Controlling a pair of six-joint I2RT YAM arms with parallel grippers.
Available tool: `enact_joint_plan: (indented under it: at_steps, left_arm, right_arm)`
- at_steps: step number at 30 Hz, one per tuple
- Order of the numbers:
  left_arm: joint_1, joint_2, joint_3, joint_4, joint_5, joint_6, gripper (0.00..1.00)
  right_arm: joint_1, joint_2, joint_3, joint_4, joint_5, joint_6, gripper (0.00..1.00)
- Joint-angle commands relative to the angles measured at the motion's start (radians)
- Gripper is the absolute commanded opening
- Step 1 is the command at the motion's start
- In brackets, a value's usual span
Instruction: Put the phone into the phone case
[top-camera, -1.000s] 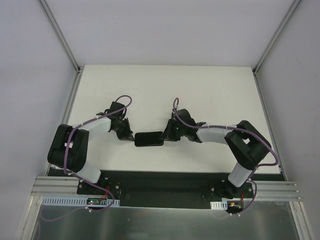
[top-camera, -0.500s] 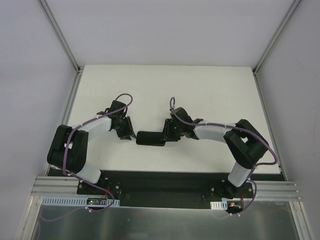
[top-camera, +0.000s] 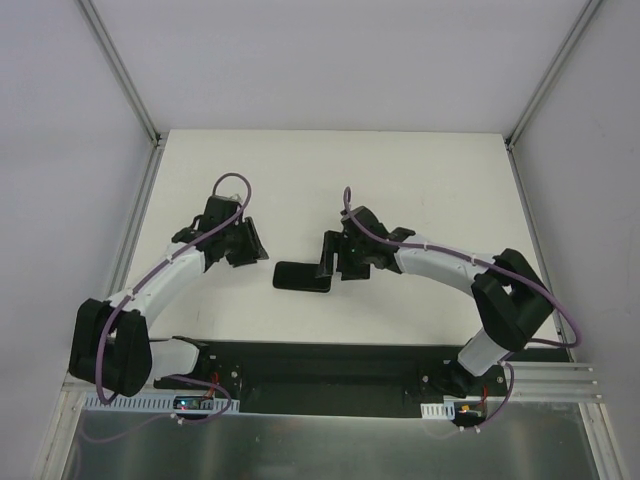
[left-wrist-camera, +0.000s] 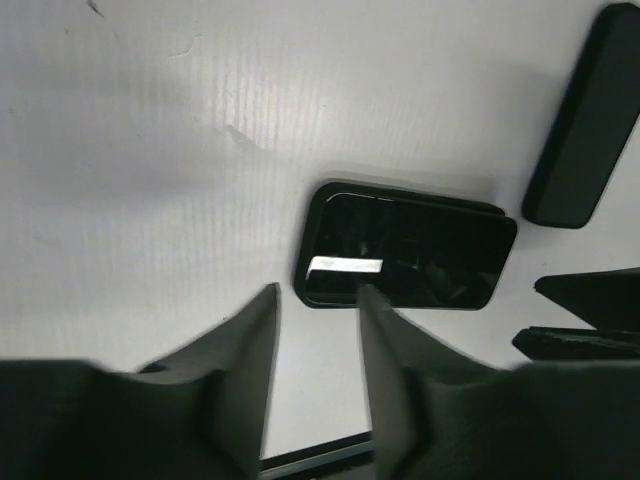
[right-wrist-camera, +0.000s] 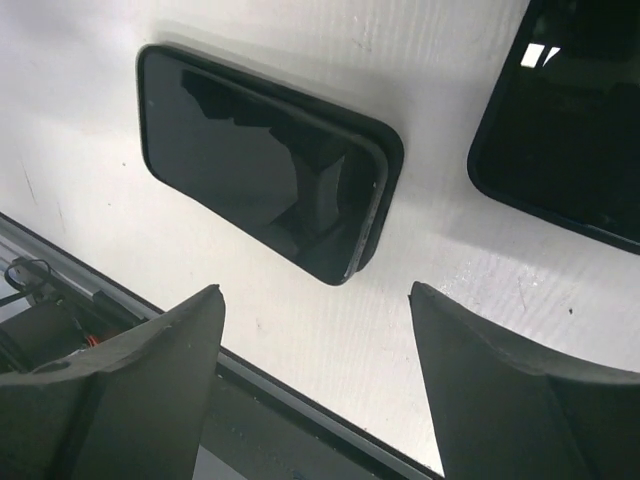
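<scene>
The phone lies flat on the white table, glossy screen up. It sits askew on top of the black phone case, whose rim shows along part of it. One corner shows a bright edge slightly proud of the rim. My left gripper hovers left of the phone, apart from it, narrowly open with nothing between its fingers. My right gripper hangs over the phone's right end, wide open and empty.
A second black phone-sized slab lies crosswise just beyond the phone's right end, mostly under my right gripper in the top view. The table's front edge and the black base plate run close below the phone.
Both grippers were shut against the phone's two ends and have let go. The left one drew back up. The right one opened wide. The phone shifted slightly right.
</scene>
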Motion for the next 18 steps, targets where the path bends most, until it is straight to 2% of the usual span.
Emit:
enact_joint_plan:
  at_steps: [1, 3, 5, 7, 13, 18]
  left_arm:
    - [-0.001, -0.085, -0.039, -0.02, 0.047, -0.018, 0.24]
    - [-0.001, -0.117, -0.088, -0.022, 0.048, -0.03, 0.14]
    - [-0.004, -0.131, -0.124, -0.011, 0.059, -0.041, 0.0]
    - [-0.01, -0.131, -0.176, 0.021, 0.076, -0.055, 0.0]
    - [-0.047, -0.1, -0.225, 0.057, 0.085, -0.12, 0.0]
    - [-0.095, -0.057, -0.226, 0.06, 0.03, -0.185, 0.0]
  right_arm:
    - [-0.013, -0.023, 0.1, -0.083, 0.051, -0.075, 0.74]
    - [-0.03, -0.002, 0.137, -0.094, 0.05, -0.105, 0.69]
    - [-0.05, 0.038, 0.171, -0.106, 0.037, -0.136, 0.56]
    - [-0.061, 0.07, 0.221, -0.112, 0.028, -0.157, 0.47]
    - [-0.096, 0.184, 0.312, -0.123, 0.022, -0.214, 0.31]
    - [-0.099, 0.265, 0.372, -0.129, 0.014, -0.251, 0.3]
